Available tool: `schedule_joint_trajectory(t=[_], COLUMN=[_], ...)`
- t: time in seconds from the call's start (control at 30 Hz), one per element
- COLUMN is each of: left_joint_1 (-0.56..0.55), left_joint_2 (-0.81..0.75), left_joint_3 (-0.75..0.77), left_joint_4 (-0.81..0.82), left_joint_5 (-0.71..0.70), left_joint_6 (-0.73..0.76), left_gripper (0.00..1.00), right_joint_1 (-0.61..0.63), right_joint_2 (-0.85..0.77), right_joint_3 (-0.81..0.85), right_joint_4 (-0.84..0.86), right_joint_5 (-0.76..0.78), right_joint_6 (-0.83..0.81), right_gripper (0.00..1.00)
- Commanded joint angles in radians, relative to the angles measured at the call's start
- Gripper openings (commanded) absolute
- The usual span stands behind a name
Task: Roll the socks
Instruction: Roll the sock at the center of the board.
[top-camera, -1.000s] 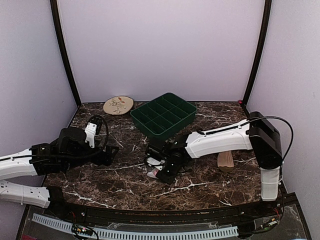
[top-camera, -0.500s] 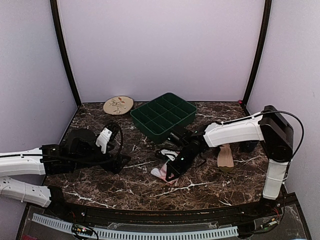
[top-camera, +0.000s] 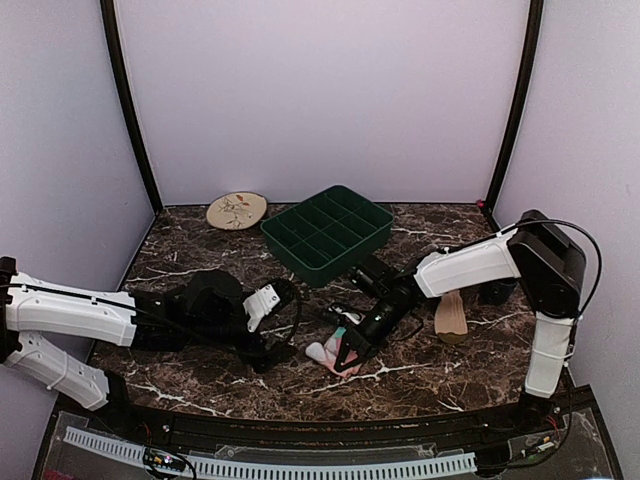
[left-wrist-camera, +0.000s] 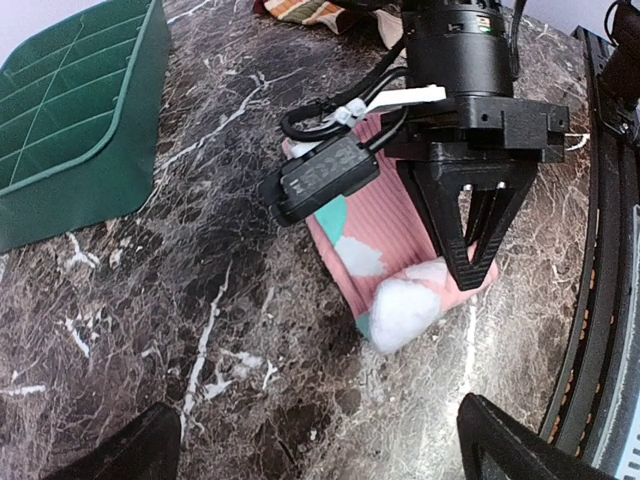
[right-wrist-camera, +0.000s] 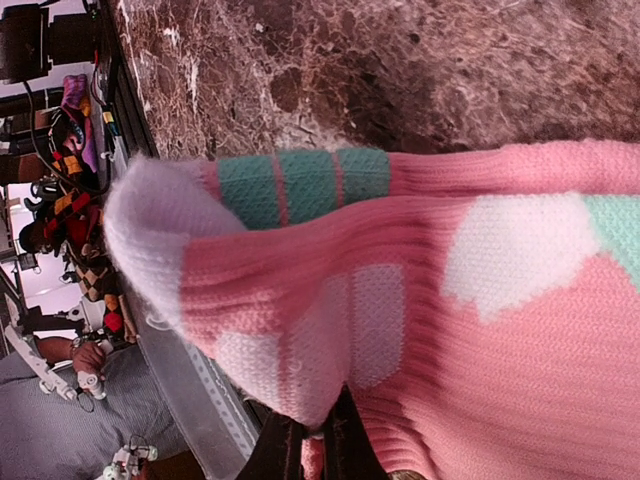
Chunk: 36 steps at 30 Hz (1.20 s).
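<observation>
The pink sock (top-camera: 325, 351) with mint and white patches lies bunched on the marble at front centre. My right gripper (top-camera: 345, 362) is shut on its near end; in the right wrist view the fingers (right-wrist-camera: 285, 450) pinch a fold of the pink sock (right-wrist-camera: 430, 300). My left gripper (top-camera: 280, 335) is open and empty just left of the sock. In the left wrist view the pink sock (left-wrist-camera: 380, 250) lies ahead, between the open jaws of my left gripper (left-wrist-camera: 330, 450), with the right gripper (left-wrist-camera: 470, 255) on it. The tan sock (top-camera: 451, 316) lies flat to the right.
A green divided tray (top-camera: 328, 230) stands at back centre and shows in the left wrist view (left-wrist-camera: 70, 100). A round beige patterned plate (top-camera: 237, 210) lies at back left. The tan sock's striped cuff (left-wrist-camera: 310, 10) shows at the top of the left wrist view.
My left arm has swung right across the table to beside the pink sock. My right gripper has shifted right and nearer the front edge, holding the sock.
</observation>
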Motion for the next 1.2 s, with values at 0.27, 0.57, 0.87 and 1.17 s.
schedule_joint_trajectory(t=[0.27, 0.57, 0.87, 1.17], left_joint_1=[-0.090, -0.129, -0.159, -0.166], left_joint_2=[0.096, 0.144, 0.213, 0.302], left_joint_3=[0.047, 0.029, 0.052, 0.100], left_joint_4=[0.114, 0.257, 0.262, 0.250], left_joint_5=[-0.040, -0.052, -0.015, -0.024], left_joint_6=[0.378, 0.596, 0.693, 0.724], left_gripper=[0.99, 0.93, 0.72, 0.71], right_joint_1=[-0.041, -0.046, -0.046, -0.046], right_joint_2=[0.038, 0.053, 0.041, 0.033], right_joint_3=[0.012, 0.058, 0.076, 0.075], right_joint_4=[-0.064, -0.082, -0.125, -0.152], right_joint_5=[-0.067, -0.069, -0.064, -0.058], right_joint_6=[-0.079, -0.091, -0.105, -0.126], right_gripper=[0.00, 0.00, 0.00, 0.00])
